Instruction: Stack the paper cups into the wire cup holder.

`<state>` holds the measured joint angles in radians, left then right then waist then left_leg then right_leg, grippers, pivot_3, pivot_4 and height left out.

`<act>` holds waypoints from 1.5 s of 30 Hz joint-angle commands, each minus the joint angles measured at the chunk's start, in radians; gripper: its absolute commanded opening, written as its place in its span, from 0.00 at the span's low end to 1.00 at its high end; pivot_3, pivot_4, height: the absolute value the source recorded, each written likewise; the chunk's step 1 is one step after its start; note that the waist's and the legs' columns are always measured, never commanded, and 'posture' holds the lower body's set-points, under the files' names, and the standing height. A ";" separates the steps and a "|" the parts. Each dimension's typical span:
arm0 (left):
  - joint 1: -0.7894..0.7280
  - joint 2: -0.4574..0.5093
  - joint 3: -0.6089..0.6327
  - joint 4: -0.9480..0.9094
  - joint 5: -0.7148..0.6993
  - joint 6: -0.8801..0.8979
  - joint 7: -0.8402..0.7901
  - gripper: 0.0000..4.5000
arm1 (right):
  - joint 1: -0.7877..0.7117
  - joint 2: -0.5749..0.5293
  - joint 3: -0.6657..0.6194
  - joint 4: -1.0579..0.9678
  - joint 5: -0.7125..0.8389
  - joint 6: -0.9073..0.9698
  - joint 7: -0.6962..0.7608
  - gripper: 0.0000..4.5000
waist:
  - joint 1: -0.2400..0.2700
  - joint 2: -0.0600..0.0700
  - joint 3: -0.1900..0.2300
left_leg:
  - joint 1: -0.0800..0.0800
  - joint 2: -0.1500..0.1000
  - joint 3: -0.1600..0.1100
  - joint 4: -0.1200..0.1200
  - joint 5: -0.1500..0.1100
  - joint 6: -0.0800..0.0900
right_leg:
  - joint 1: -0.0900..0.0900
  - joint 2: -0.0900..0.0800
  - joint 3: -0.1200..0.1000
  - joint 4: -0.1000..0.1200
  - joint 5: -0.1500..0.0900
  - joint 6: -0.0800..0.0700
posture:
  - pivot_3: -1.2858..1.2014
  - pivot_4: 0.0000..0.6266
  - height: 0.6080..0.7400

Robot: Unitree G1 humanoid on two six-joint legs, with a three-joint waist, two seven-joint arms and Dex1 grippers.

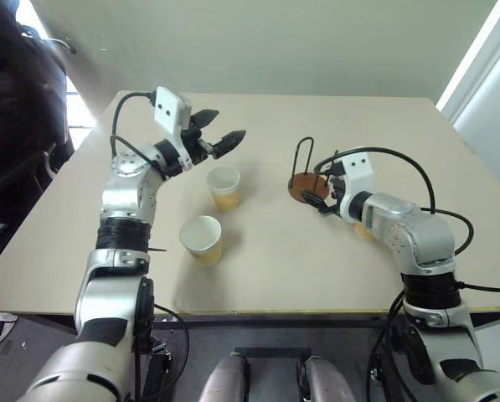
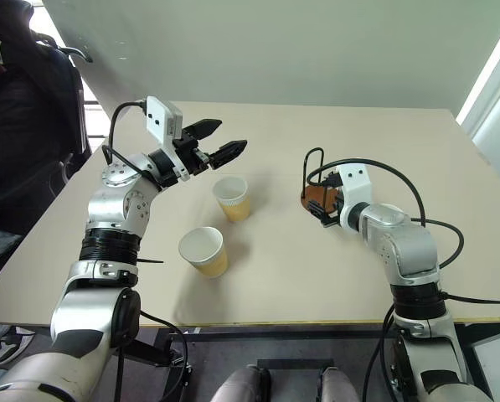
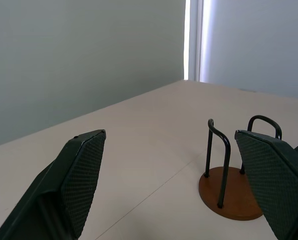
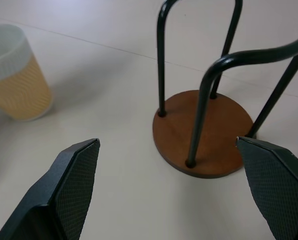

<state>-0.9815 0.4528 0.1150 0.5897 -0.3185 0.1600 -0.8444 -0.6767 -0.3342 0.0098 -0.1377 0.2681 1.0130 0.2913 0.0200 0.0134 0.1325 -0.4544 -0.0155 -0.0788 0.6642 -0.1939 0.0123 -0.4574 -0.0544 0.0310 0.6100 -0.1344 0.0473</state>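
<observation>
Your holder (image 1: 306,186) stands empty right of centre in the head view, on the tan table (image 1: 275,268), its round brown base under two dark wire loops. Your right claw (image 1: 319,198) sits just beside that base, jaws spread wide and gripping nothing. Two cups stand upright left of the holder: one (image 1: 224,187) at mid-frame, another (image 1: 202,239) lower left of it. Your left claw (image 1: 218,132) hovers above them at upper left, also released and empty.
</observation>
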 commanded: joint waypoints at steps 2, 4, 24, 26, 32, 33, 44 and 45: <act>-0.035 0.015 0.017 -0.026 -0.002 -0.013 0.001 0.99 | -0.017 0.020 -0.003 0.007 -0.025 -0.050 -0.025 1.00 | 0.000 0.000 0.000 | 0.000 0.000 0.000 0.000 0.000 0.000 | 0.000 0.000 0.000 0.000 0.000 0.000 | 0.52 0.24 1.00; -0.034 0.015 0.017 -0.027 -0.003 -0.013 0.001 0.99 | -0.019 0.029 -0.001 0.014 -0.032 -0.059 -0.028 1.00 | 0.000 0.000 0.000 | 0.000 0.000 0.000 0.000 0.000 0.000 | 0.000 0.000 0.000 0.000 0.000 0.000 | 0.52 0.24 1.00; -0.029 0.015 0.017 -0.040 -0.004 -0.005 0.010 0.99 | -0.098 0.113 0.010 0.158 -0.130 -0.209 -0.081 1.00 | 0.000 0.000 0.000 | -0.001 0.000 0.000 0.000 -0.002 -0.002 | -0.001 0.000 0.000 0.000 0.000 -0.001 | 0.52 0.24 1.00; -0.028 0.015 0.018 -0.041 -0.004 -0.004 0.011 0.99 | -0.099 0.113 0.010 0.163 -0.134 -0.214 -0.082 1.00 | 0.000 0.000 0.000 | -0.001 0.000 0.000 0.000 -0.002 -0.002 | -0.001 0.000 0.000 0.000 0.000 -0.001 | 0.52 0.24 1.00; -0.028 0.015 0.018 -0.040 -0.005 -0.004 0.009 0.99 | -0.093 0.133 0.005 0.169 -0.149 -0.231 -0.101 0.96 | -0.001 0.000 0.000 | -0.001 0.000 -0.001 0.000 -0.002 -0.002 | -0.001 0.000 0.000 0.000 0.000 -0.001 | 0.52 0.24 1.00; -0.028 0.015 0.017 -0.040 -0.005 -0.004 0.009 0.99 | -0.092 0.136 0.002 0.168 -0.148 -0.228 -0.104 0.92 | -0.001 0.000 0.000 | -0.001 0.000 -0.001 0.000 -0.002 -0.002 | -0.001 0.000 0.000 0.000 0.000 -0.001 | 0.52 0.24 1.00; -0.027 0.013 0.016 -0.042 -0.004 -0.004 0.010 0.99 | -0.097 0.157 -0.017 0.163 -0.134 -0.189 -0.100 0.10 | 0.000 0.000 0.000 | -0.001 0.000 -0.001 0.000 -0.002 -0.002 | -0.001 0.000 0.000 0.000 0.000 -0.001 | 0.52 0.24 1.00; -0.027 0.013 0.016 -0.042 -0.004 -0.004 0.010 0.99 | -0.100 0.157 -0.017 0.164 -0.132 -0.185 -0.096 0.02 | 0.000 0.000 0.000 | -0.001 0.000 -0.001 0.000 -0.002 -0.002 | -0.001 0.000 0.000 0.000 0.000 -0.001 | 0.52 0.24 1.00</act>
<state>-0.9833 0.4564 0.1153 0.5882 -0.3188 0.1609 -0.8405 -0.7484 -0.1776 0.0073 0.0511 0.1259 0.8255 0.1957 0.0195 0.0135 0.1325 -0.4550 -0.0155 -0.0794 0.6639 -0.1958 0.0102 -0.4586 -0.0543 0.0309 0.6098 -0.1346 0.0466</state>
